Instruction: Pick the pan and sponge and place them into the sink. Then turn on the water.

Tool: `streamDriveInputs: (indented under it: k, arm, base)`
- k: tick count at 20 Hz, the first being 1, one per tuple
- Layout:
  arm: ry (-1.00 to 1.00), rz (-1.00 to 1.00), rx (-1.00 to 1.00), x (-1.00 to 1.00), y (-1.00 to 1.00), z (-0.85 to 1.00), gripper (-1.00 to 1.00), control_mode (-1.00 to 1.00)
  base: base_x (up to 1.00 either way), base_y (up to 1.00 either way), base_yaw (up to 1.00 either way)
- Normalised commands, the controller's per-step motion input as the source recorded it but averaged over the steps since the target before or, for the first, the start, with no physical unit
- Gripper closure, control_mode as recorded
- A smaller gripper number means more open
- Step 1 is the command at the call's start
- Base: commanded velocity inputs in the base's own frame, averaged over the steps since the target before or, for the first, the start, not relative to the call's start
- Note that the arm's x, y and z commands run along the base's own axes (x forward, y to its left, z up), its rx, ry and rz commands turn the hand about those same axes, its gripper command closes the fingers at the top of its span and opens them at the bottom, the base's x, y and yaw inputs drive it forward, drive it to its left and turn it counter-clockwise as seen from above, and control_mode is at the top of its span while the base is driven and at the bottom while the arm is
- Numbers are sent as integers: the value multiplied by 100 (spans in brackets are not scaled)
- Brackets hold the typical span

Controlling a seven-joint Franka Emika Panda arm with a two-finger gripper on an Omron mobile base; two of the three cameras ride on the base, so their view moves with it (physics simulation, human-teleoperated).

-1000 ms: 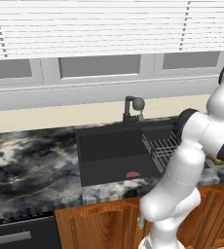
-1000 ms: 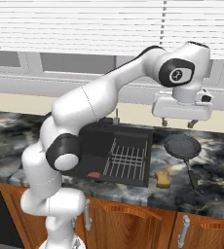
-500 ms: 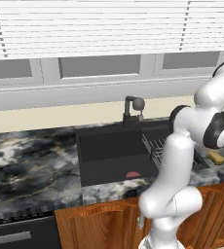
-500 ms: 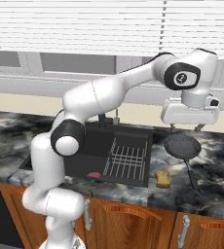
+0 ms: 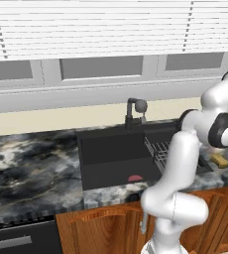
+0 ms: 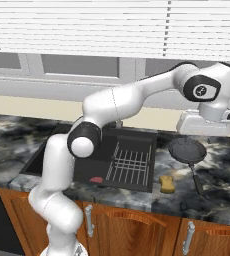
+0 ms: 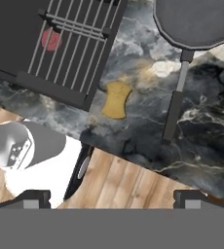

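Two task objects lie on the dark marbled stone counter (image 6: 222,185) to the right of the large black rectangular recessed sink (image 5: 111,154), as we see from the left base view, where the small yellow rectangular sponge (image 5: 220,160) peeks out just past the white arm, near the counter's front edge, and a small red drain spot marks the basin floor below the black faucet (image 5: 135,112). From the right base view we make out the round shallow dark grey frying pan (image 6: 187,150) sitting flat on the counter, its long thin dark handle running toward the front edge; the sponge (image 6: 167,184) lies apart from it, between the handle and the sink (image 6: 52,157), and a wire dish rack (image 6: 131,164) fills the sink's right part. The white two-finger gripper (image 6: 205,131) hangs high above the counter's front edge, in front of the pan, not touching it. In the hand view we look down on the pan (image 7: 196,22) at the top right, its handle pointing toward us, the sponge (image 7: 116,99) left of the handle on the marbled stone, and the rack (image 7: 72,46) at the upper left. The fingertips stand at the two far sides of that view, so we read the jaws as spread wide with nothing between them. We can read no brand, label or writing on anything.
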Motion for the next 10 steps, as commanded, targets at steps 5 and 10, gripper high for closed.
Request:
streamDriveInputs:
  k: [5,10]
  arm:
    - [-3,1,2,23,-8,-23,-100,-100]
    - [3,4,-1,29,0,-35,-100,-100]
  base:
    - [0,0,0]
    - [0,0,0]
